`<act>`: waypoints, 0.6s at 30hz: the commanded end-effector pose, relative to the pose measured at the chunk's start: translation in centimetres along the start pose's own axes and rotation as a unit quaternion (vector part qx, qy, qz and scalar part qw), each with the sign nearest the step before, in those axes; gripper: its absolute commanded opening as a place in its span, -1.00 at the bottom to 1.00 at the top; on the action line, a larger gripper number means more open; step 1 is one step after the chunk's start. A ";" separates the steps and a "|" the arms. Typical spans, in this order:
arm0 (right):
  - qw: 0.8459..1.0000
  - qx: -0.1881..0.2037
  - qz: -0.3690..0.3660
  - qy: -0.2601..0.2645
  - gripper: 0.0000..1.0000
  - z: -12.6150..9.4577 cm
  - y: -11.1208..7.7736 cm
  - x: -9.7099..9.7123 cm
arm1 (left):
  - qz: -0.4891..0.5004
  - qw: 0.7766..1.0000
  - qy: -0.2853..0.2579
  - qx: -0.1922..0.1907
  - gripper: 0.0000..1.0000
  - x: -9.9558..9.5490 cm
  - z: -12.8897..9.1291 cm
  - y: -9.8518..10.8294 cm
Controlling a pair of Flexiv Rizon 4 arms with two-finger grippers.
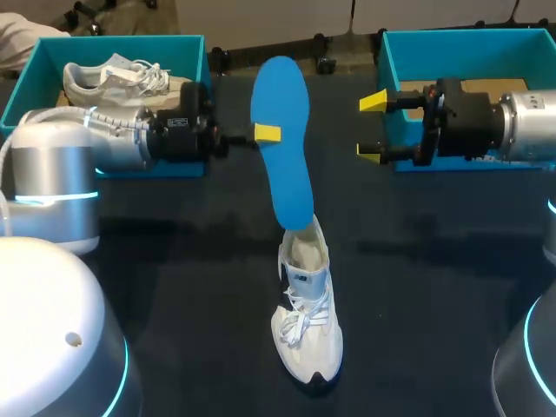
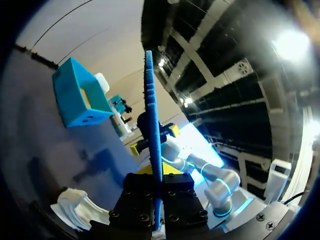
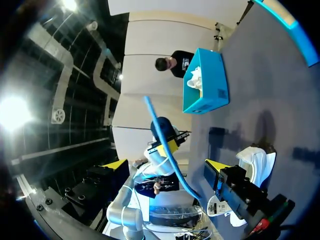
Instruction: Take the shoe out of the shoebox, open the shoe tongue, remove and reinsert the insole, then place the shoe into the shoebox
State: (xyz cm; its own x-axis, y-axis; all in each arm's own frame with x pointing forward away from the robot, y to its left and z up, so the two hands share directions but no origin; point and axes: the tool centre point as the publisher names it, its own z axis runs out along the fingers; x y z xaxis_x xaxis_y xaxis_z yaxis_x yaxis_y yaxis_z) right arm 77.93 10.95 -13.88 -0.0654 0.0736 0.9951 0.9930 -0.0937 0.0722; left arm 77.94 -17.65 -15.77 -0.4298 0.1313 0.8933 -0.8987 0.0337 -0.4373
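A blue insole (image 1: 282, 139) stands nearly upright over the table, its lower end at the opening of a white shoe (image 1: 306, 321) lying on the dark tabletop. My left gripper (image 1: 266, 134) is shut on the insole's edge about midway up. In the left wrist view the insole (image 2: 152, 115) runs edge-on out from between the closed fingers, with the shoe (image 2: 75, 207) below. My right gripper (image 1: 372, 129) hangs open to the right of the insole, apart from it, in front of the right box. The right wrist view shows the insole (image 3: 161, 131) ahead of its spread yellow tips, and the shoe (image 3: 255, 160).
A teal shoebox (image 1: 187, 52) at the back left holds a second white shoe (image 1: 122, 78). Another teal shoebox (image 1: 408, 48) stands at the back right, behind my right gripper. Dark tabletop lies on both sides of the shoe.
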 end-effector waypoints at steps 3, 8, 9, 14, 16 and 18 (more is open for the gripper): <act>1.000 0.000 0.000 0.000 1.00 0.2 0.0 -0.1 | -0.212 0.977 -0.015 0.014 -1.00 -1.4 0.2 -0.6; 1.000 0.000 0.000 0.000 1.00 0.2 0.0 -0.1 | -0.238 0.971 -0.013 0.008 -1.00 -1.5 0.5 -0.2; 1.000 0.000 0.000 0.000 1.00 0.2 0.0 -0.1 | -0.241 0.970 -0.014 0.008 -1.00 -1.6 0.6 -0.1; 1.000 0.000 0.000 0.000 1.00 0.2 0.0 -0.1 | -0.254 0.967 -0.020 0.010 -1.00 -2.4 1.0 0.3; 1.000 0.000 0.000 0.000 1.00 0.2 0.0 -0.1 | -0.251 0.968 -0.024 0.013 -1.00 -2.7 1.2 0.4; 1.000 0.000 0.000 0.000 1.00 0.2 0.0 -0.1 | -0.245 0.969 -0.031 0.014 -1.00 -3.1 1.4 0.5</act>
State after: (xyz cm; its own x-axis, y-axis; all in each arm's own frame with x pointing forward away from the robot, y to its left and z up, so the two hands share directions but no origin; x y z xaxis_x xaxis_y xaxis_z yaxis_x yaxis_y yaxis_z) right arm 77.94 10.96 -13.89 -0.0655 0.0735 0.9951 0.9930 -0.0938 0.0723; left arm 78.81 -18.91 -18.35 0.0582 0.0512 0.9970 -0.9969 0.0566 0.0552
